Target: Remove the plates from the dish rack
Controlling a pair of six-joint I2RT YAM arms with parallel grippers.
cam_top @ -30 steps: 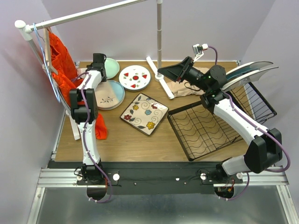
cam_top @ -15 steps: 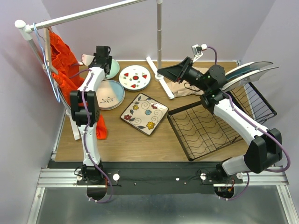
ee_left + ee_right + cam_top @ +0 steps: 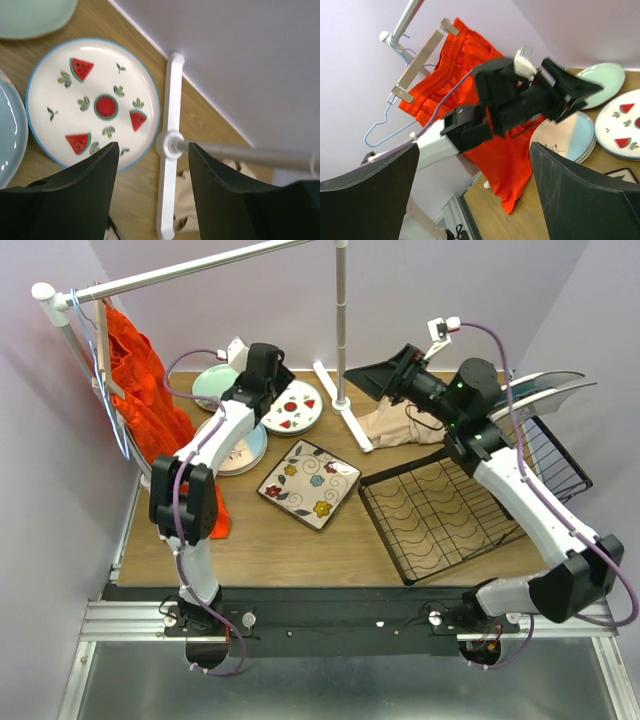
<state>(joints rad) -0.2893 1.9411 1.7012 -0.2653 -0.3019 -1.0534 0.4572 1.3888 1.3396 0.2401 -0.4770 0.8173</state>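
Observation:
The black wire dish rack lies at the right. Two plates, one teal scalloped, stand in its upright section at the far right. On the table lie a pale green plate, a red-spotted watermelon plate, a pink-and-blue plate and a floral square plate. My left gripper is open and empty above the watermelon plate. My right gripper is open and empty, raised over the table's back. It faces left toward the pink-and-blue plate.
The white clothes rail's pole and foot stand at the back middle, and the foot lies just right of the watermelon plate. A beige cloth lies beside the foot. An orange garment hangs at the left.
My left gripper has swung right from the pale green plate at the back left to above the watermelon plate. My right gripper has risen and shifted slightly right.

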